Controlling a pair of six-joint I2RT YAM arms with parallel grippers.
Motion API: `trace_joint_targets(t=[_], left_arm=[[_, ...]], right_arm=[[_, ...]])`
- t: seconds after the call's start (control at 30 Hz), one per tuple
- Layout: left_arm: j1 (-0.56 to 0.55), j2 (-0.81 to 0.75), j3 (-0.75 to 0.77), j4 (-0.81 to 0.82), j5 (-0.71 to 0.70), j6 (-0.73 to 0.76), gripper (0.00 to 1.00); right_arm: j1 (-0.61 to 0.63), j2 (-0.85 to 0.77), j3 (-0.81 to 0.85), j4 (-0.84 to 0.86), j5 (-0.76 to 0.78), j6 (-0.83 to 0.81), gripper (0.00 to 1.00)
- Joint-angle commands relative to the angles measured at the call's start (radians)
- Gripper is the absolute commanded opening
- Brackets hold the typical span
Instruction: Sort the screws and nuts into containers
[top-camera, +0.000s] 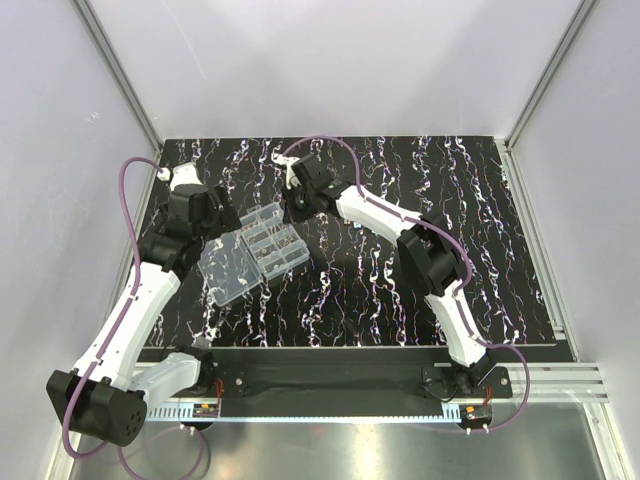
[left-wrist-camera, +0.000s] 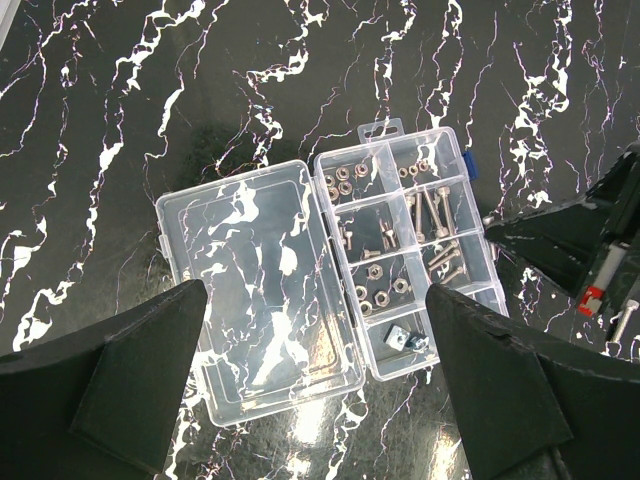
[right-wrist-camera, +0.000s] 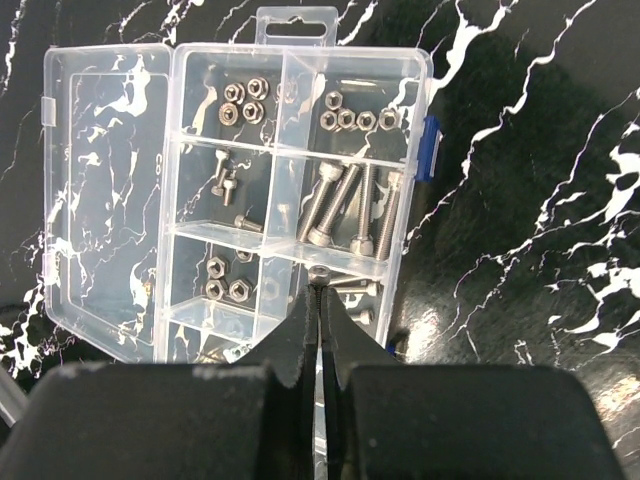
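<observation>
Screws and nuts lie grouped by kind in the small compartments of a clear plastic organiser box. The box lies open on a black table veined with white. In the overhead view it sits left of centre in the frame, between the two grippers. In the right wrist view its flat clear lid is folded out to the left of the compartments, and a blue clasp shows on the box's right edge. Nuts fill the two upper compartments and one at lower left. Long screws lie in the middle right compartment and short ones in the middle left.

The right gripper has its fingers pressed together, with the tips low over the lower right compartment and right at a screw head. Whether it pinches that screw or only touches it cannot be told. The left gripper hangs above the box with its fingers spread wide and nothing between them.

These pieces look hard, smooth and very light, and most are far smaller than a fingertip. They will probably roll, slip or flick out of a loose pinch. A screw is likely best taken across its shank just below the head, and a nut across two opposite flats. The box seems thin and light, so a nudge could slide it. Its outer wall is the place to steady it.
</observation>
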Motion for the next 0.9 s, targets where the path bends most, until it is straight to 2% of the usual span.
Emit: trace_joint_targets(t=[0.0, 0.63, 0.87], left_arm=[[-0.001, -0.015, 0.005, 0.035, -0.003, 0.008, 0.99], [-0.003, -0.013, 0.004, 0.033, -0.005, 0.009, 0.99], [-0.001, -0.013, 0.004, 0.033, -0.005, 0.009, 0.99]], right_arm=[[0.012, 0.003, -0.006, 0.002, 0.031, 0.017, 0.00], [0.035, 0.055, 0.014, -0.046, 0.062, 0.000, 0.00], [0.035, 0.039, 0.022, -0.049, 0.066, -0.001, 0.11]])
